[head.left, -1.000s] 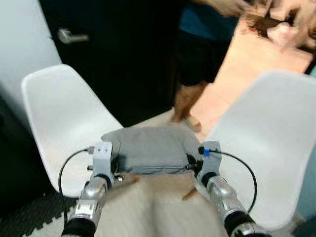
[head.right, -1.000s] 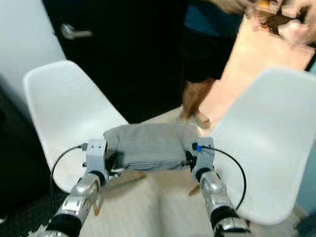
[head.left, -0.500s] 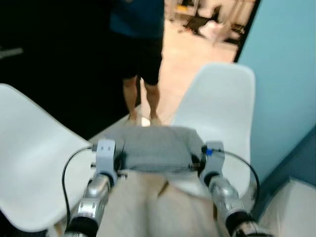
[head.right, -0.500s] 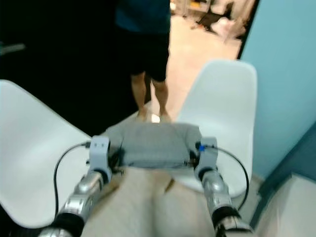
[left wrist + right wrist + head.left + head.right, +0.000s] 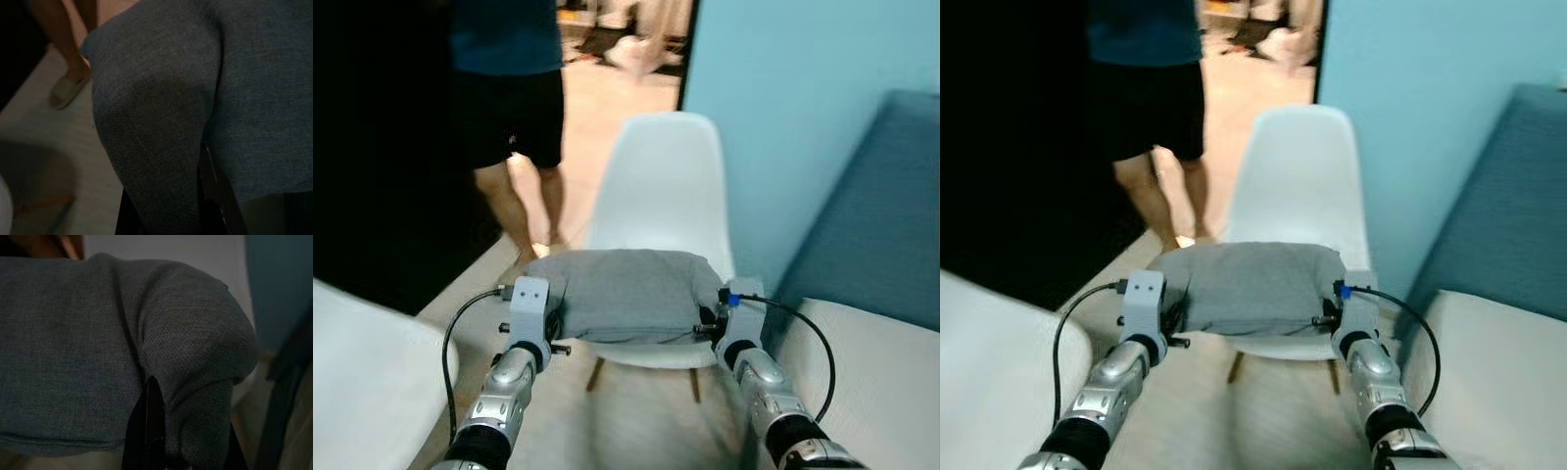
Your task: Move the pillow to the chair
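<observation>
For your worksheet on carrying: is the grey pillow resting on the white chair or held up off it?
Held up. The pillow hangs between the left tool and right tool, in front of the chair; contact with its seat cannot be told.

Grey pillow, white chair, light blue wall.

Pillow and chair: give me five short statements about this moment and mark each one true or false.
1. The grey pillow is held between the left tool and the right tool. True.
2. The pillow lies flat on the floor. False: it is held up in front of the white chair.
3. The chair stands straight ahead, before a light blue wall. True.
4. A person's legs show to the left of the chair. True.
5. The chair's shell is black. False: it is white.
</observation>
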Motion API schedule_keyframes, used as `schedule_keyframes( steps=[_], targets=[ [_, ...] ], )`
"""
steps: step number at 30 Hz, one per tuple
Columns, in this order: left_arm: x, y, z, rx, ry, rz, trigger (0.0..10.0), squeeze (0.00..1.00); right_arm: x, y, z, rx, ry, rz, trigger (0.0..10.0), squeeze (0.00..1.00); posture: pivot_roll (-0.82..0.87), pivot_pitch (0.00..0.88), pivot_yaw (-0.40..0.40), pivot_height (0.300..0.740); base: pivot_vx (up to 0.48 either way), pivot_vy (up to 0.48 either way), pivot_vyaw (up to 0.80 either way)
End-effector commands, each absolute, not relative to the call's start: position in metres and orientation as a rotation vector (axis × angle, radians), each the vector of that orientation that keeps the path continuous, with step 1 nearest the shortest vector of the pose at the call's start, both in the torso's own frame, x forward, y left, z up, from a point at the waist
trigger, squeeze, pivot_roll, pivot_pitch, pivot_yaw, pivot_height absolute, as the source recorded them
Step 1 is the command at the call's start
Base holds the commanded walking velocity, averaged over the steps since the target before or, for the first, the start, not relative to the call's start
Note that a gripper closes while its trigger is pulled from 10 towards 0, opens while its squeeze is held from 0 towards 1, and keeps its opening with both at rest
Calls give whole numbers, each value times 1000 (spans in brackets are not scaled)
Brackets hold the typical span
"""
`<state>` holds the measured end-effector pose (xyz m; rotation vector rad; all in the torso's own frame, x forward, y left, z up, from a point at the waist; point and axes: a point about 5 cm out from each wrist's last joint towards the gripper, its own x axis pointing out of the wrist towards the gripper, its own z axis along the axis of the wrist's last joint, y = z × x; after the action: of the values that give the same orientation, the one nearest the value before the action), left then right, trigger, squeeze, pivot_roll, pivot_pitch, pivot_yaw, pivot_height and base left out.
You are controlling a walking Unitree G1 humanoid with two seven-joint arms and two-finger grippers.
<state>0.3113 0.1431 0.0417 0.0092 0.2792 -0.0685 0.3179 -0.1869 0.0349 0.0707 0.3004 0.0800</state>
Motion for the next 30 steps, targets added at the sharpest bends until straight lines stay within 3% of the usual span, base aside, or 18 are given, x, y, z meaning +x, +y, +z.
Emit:
schedule_keyframes(
  steps=[1, 7, 24, 30],
  targets=[
    [312, 160, 45, 26, 255, -3, 10000, 0, 318, -201, 38, 82, 282, 6, 10000, 0, 10, 73, 39, 740, 0, 0, -800],
    [313, 160, 46, 7, 248, 8, 10000, 0, 318, -200, 38, 96, 277, 21, 10000, 0, 9, 63, 36, 740, 0, 0, -780],
    [312, 159, 49, -46, 221, -5, 10000, 0, 320, -186, 39, 86, 276, 105, 10000, 0, 12, 42, 20, 740, 0, 0, 0],
    [311, 158, 49, -56, 212, -9, 10000, 0, 321, -184, 40, 95, 264, 117, 10000, 0, 10, 41, 16, 740, 280, 0, 0]
  ],
)
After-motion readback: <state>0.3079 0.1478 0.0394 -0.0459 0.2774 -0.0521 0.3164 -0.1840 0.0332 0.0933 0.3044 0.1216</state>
